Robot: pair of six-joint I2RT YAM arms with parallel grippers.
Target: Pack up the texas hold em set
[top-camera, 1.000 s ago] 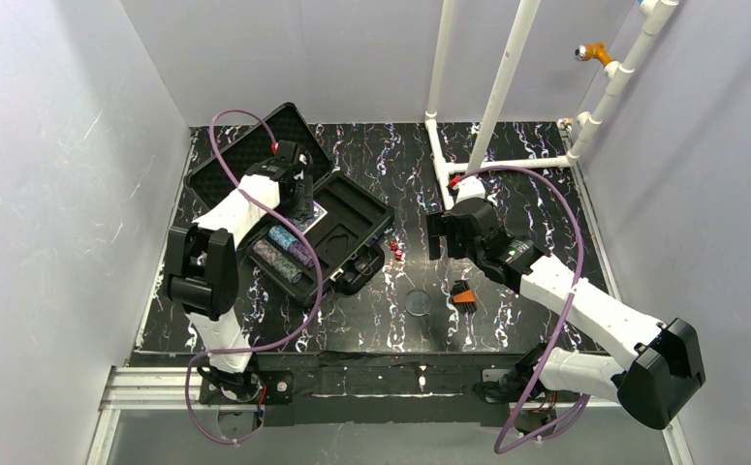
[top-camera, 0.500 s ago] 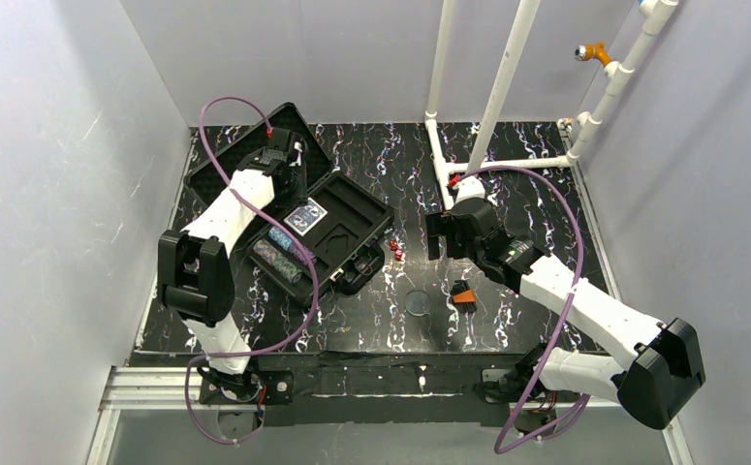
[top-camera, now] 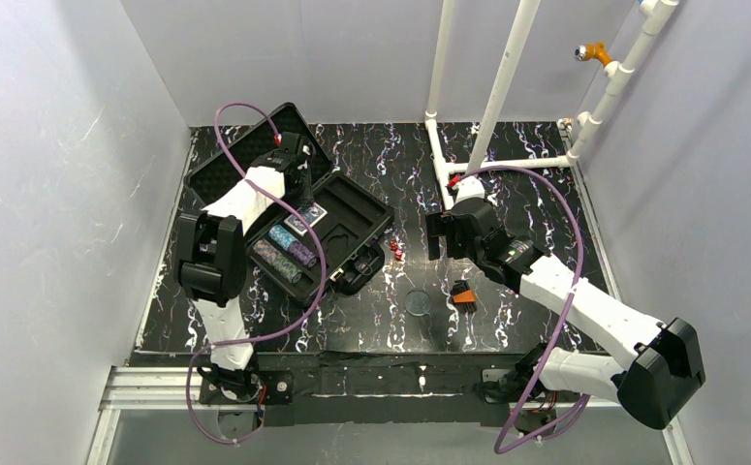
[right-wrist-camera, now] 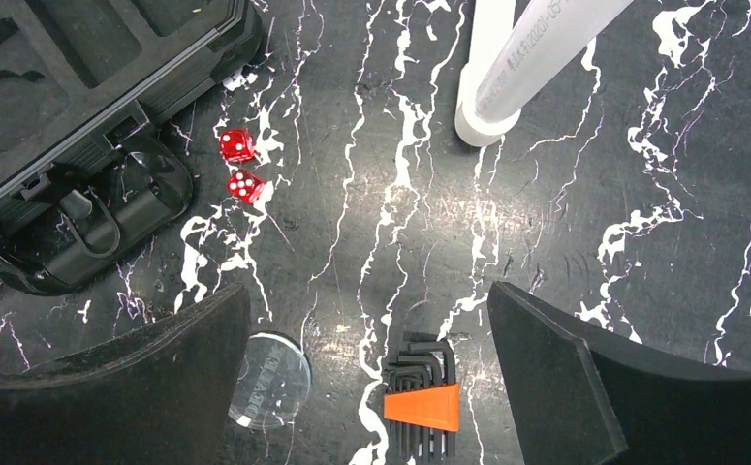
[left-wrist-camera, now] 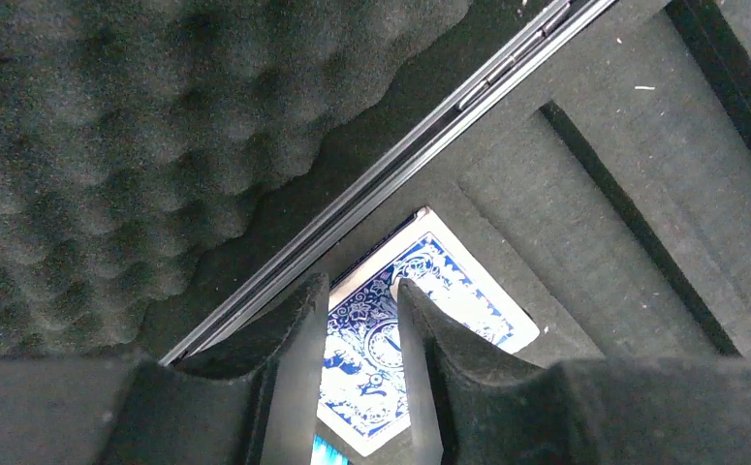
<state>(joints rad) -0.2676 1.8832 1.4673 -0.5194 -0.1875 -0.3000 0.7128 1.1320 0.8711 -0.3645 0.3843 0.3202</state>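
Note:
The black case lies open at the left, with its foam lid (top-camera: pixel 245 155) at the back and its moulded tray (top-camera: pixel 357 218) in front. Teal, purple and dark chip rolls (top-camera: pixel 284 254) lie in the tray. The blue-backed deck (top-camera: pixel 300 223) lies in a tray slot by the hinge. My left gripper (top-camera: pixel 298 182) hovers over the hinge. In the left wrist view it (left-wrist-camera: pixel 361 286) is narrowly open and empty above the deck (left-wrist-camera: pixel 449 305). The clear round disc (top-camera: pixel 418 302) lies on the table. My right gripper (top-camera: pixel 439 235) is wide open and empty above the table (right-wrist-camera: pixel 366 295), with the disc (right-wrist-camera: pixel 272 380) below it.
Two red dice (top-camera: pixel 396 250) lie beside the case handle (right-wrist-camera: pixel 109 232). An orange-and-black hex key set (right-wrist-camera: pixel 422 402) lies right of the disc. A white PVC pipe frame (top-camera: pixel 492 107) stands at the back right. Grey walls close in the black marbled table (top-camera: pixel 526 184).
My left gripper drew back from over the deck toward the lid, leaving the deck in the tray, then came a little forward again. The right arm has not moved.

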